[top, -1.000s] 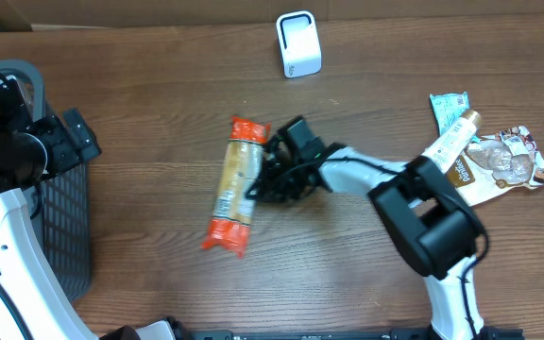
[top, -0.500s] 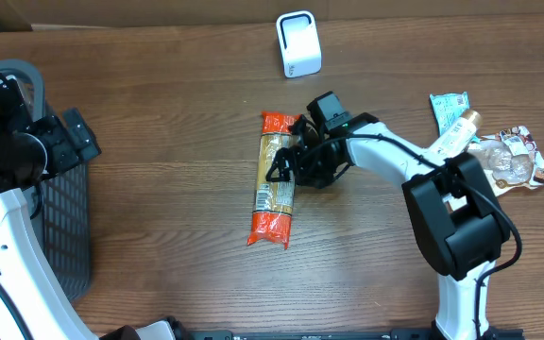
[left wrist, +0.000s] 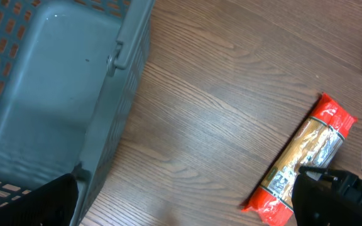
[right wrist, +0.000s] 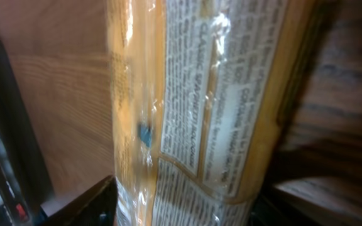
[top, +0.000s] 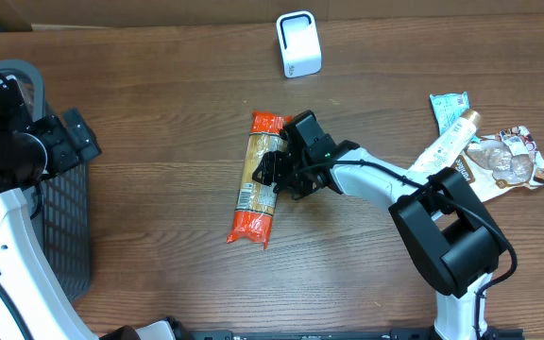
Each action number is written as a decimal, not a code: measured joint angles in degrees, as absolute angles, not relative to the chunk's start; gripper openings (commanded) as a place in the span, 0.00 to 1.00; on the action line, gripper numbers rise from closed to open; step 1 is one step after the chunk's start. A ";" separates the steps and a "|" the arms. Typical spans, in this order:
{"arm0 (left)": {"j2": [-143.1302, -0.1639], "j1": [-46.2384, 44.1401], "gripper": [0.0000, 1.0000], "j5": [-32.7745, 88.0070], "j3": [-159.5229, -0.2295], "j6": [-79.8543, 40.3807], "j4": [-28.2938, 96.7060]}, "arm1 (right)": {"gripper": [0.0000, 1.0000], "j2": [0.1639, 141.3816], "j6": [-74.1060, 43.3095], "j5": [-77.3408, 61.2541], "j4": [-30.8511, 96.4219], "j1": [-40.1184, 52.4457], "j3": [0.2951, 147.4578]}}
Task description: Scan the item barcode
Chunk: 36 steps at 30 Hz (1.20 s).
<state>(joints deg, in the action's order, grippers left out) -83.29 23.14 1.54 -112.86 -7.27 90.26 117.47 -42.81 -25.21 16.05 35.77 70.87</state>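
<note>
The item is a long packet of spaghetti (top: 256, 179) with orange ends, lying near the table's middle; its printed label fills the right wrist view (right wrist: 200, 94). My right gripper (top: 278, 174) sits at the packet's right side, jaws partly open and closing around its middle, with the dark fingers (right wrist: 83, 201) near both flanks. No barcode is readable. The white scanner (top: 298, 43) stands at the back centre, apart from the packet. My left gripper (top: 76, 137) hangs open and empty over the grey basket's edge (left wrist: 187, 216). The left wrist view also catches the packet (left wrist: 303, 157).
A grey plastic basket (top: 64, 217) stands at the left edge (left wrist: 43, 94). At the far right lie a teal wrapper (top: 447, 104), a white tube (top: 451, 142) and a clear snack pouch (top: 503, 161). A cardboard wall runs along the back.
The packet and right gripper swung right toward the middle, then came back slightly left. The packet turned more upright. The left arm stayed still.
</note>
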 measured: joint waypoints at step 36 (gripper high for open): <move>-83.29 23.14 1.00 1.56 -112.86 -7.27 90.30 | 0.04 111.57 -31.51 -26.87 31.03 33.01 70.19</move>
<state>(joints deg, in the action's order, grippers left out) -83.29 23.14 1.56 -112.86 -7.27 90.30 111.57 -31.51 -26.87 31.03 33.01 70.19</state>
